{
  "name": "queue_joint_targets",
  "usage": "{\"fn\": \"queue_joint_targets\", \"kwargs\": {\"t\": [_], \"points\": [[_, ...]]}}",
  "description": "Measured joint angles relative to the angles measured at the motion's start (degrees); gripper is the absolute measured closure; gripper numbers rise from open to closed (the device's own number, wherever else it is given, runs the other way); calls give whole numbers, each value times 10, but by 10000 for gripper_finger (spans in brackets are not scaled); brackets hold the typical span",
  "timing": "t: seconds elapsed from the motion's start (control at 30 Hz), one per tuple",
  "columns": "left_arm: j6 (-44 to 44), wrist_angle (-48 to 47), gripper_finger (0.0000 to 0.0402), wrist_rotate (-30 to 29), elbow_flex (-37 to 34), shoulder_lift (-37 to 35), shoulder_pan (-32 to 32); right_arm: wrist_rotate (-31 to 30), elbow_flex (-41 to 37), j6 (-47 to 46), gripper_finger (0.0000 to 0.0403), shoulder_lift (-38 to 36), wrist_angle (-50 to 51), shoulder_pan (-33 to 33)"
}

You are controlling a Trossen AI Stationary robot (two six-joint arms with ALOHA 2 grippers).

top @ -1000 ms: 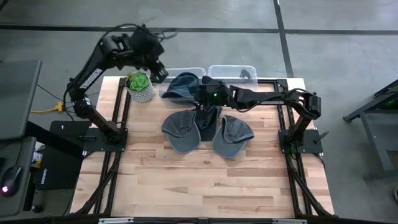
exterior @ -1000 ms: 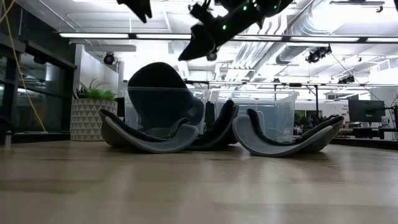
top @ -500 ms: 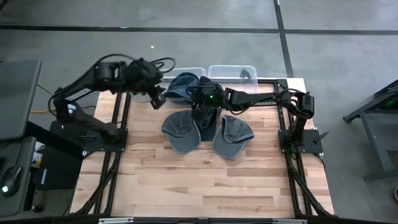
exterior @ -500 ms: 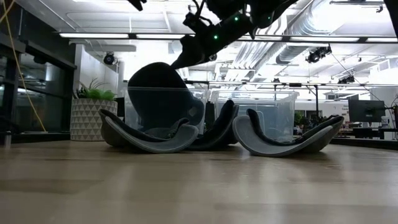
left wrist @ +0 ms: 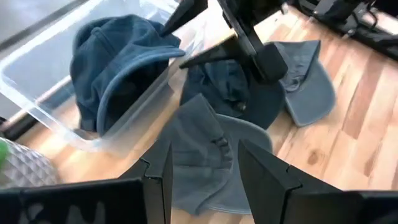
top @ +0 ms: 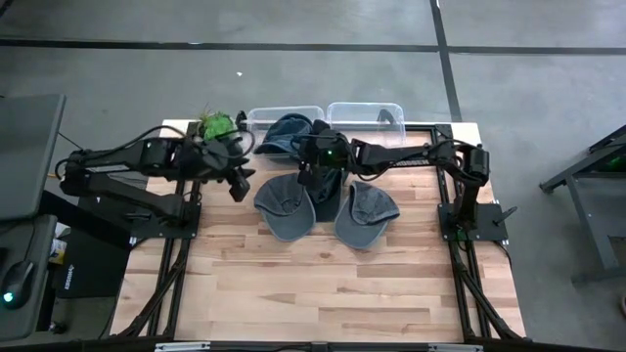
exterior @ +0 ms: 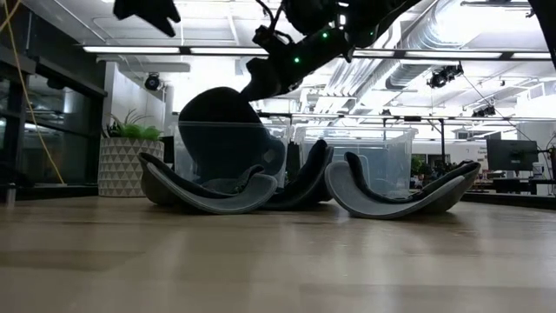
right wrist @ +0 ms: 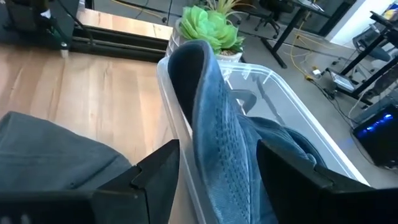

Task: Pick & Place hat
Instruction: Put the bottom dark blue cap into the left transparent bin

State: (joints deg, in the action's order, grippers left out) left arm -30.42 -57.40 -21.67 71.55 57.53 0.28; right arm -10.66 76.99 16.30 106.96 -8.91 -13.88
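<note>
**Left arm swings down toward the caps while the right hangs over the bin**

Lowered from its high pose behind the plant a second ago, the left gripper is still well above the table, short of the left grey cap; its fingers stand apart with nothing between them, and its wrist view looks straight down onto that cap, so I judge this to be the approach for the next pick.

The right gripper has crept slightly leftward over the same second; its fingers are spread wide and hold nothing; they hang on either side of the upturned brim of the blue hat, which leans against the near wall of the left clear bin, half in and half over the rim; that looks like a hat just set down rather than one being gripped.

Farther out, a dark cap lies between the two grey ones, with the right grey cap beside it; all three rest crown-down on the wooden table, apparently waiting their turn; the second clear bin stands next to the first; the potted plant sits at the back-left corner, just behind the left arm.
</note>
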Motion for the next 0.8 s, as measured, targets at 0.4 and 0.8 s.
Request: {"fn": "queue_joint_targets", "kwargs": {"t": [0.4,0.8], "points": [[-76,24,273,-26,-84,-87,-30,6,0,2,323,0,-4,-4],[-71,24,273,-19,-84,-90,-30,-20,11,-94,396,0,-31,-40]]}}
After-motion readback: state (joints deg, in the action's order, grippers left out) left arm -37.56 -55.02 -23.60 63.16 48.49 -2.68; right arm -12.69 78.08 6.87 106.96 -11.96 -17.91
